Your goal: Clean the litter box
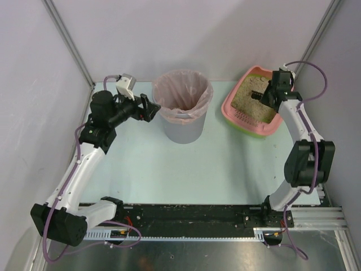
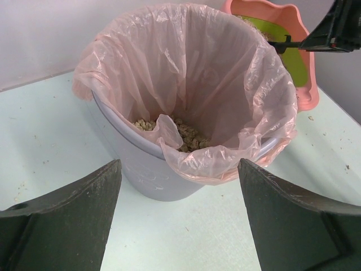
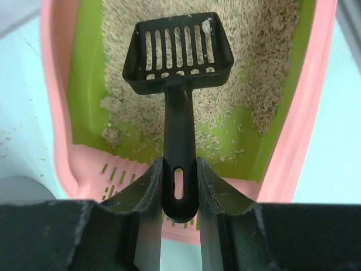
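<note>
Litter box (image 1: 243, 118) sits at the 2 o'clock corner of the table (image 1: 225, 164), at 3 o'clock from the grey bin (image 1: 183, 132). The right gripper (image 3: 179, 182) is over the box, its 2 fingers clamped on the handle of the black slotted scoop (image 3: 179, 51), whose head hangs above the granules. The left gripper (image 2: 179, 175) is spread wide, holds nothing, and faces the bin from 9 o'clock. The bin's pink bag (image 2: 214, 73) contains litter clumps.

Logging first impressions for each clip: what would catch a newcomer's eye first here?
The right gripper clamps a black slotted scoop over the sandy granules in the pink litter box at far right. At far centre stands a grey bin with a pinkish bag, clumps already at its bottom; the left gripper hangs open beside it.
</note>
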`<state>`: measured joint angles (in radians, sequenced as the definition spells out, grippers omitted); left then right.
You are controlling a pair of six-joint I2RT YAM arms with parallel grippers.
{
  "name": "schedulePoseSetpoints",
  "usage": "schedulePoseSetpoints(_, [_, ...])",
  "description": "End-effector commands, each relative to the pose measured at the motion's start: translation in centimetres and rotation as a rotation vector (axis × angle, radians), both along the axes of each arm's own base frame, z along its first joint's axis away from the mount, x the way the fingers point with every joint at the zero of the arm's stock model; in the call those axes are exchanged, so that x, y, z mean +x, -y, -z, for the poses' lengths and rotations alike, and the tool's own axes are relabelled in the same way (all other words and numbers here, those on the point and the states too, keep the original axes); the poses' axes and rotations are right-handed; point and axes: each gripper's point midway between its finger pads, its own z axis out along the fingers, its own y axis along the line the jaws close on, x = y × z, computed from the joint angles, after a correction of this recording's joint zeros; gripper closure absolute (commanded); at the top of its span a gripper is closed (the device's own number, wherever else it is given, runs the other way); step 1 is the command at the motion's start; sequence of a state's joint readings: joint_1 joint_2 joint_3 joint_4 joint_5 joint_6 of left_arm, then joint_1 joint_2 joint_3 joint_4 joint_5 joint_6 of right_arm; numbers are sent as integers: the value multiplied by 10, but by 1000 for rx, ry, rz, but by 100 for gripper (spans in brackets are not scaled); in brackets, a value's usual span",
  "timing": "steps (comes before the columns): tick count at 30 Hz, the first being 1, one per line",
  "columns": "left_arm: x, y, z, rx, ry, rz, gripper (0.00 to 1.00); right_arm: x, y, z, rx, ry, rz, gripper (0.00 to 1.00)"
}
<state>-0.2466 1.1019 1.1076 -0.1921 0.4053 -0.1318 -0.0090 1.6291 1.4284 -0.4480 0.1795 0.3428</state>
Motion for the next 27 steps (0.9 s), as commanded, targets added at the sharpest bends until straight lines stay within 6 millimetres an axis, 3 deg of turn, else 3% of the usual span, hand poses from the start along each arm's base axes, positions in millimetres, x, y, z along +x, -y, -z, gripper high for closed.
schedulePoseSetpoints(1, [1,4,-4,-1,32,21,12,1,0,9,19,-124,-20,100])
schedulePoseSetpoints(12, [4,7,4,-3,5,34,12,52,9,23,15,-152,-1,100])
schedulePoseSetpoints(14, [6,8,7,-1,-6,34,12,56,12,28,23,-167,6,100])
schedulePoseSetpoints(15, [6,8,7,-2,-5,35,12,59,14,40,16,-196,11,100])
schedulePoseSetpoints(22, [8,8,10,2,-13,34,12,85,15,43,-8,-132,18,100])
schedulePoseSetpoints(27, [9,10,13,0,-22,39,12,90,17,60,-31,-105,36,100])
